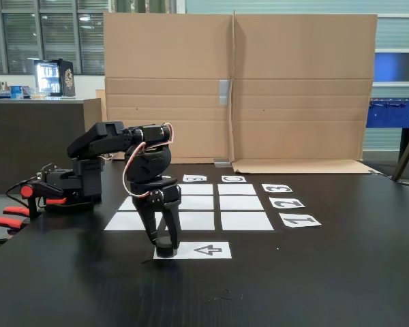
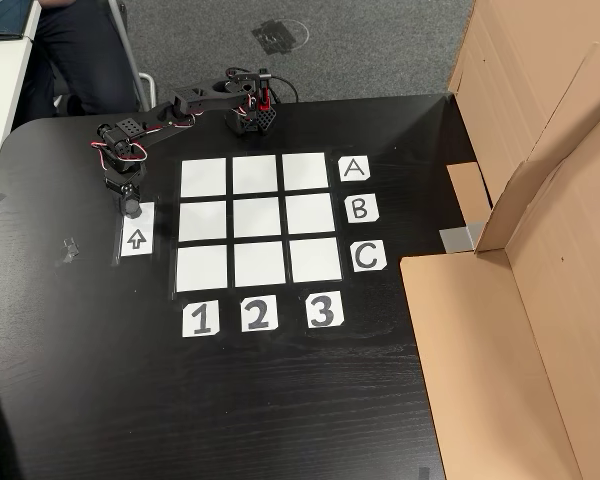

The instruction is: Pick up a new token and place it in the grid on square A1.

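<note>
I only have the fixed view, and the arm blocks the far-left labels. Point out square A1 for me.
Observer: In the other view, square A1 is the top-left cell of the grid, in line with the A label and the 1 label.
Operator: Confirm every cell is free.
Observer: All nine are blank there, including those the arm hides from you.
Operator: Place the token relative to A1.
Observer: The token, at the tool, sits on the top end of the arrow sheet, left of A1 and slightly lower.
</note>
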Robot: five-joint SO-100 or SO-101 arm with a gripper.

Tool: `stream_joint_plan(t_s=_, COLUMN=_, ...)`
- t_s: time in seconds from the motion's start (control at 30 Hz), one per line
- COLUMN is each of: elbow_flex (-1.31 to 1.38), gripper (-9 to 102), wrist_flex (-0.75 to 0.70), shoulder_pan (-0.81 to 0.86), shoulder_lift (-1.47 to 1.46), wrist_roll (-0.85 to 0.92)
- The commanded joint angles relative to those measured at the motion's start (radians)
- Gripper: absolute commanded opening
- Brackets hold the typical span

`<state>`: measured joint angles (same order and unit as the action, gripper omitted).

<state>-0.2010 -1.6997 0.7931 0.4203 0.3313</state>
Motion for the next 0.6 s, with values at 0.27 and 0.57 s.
stream_joint_plan(t_s=0.27, elbow_flex=0.037, gripper=4, wrist_flex=-0.006, shoulder_pan=0.009, shoulder_lift=0.009, wrist_roll=-0.009)
stream_joint_plan(t_s=0.57, elbow_flex=0.041, gripper=0, wrist_flex=-0.029, shoulder_pan=0.000, shoulder_lift=0.046, wrist_roll=-0.017)
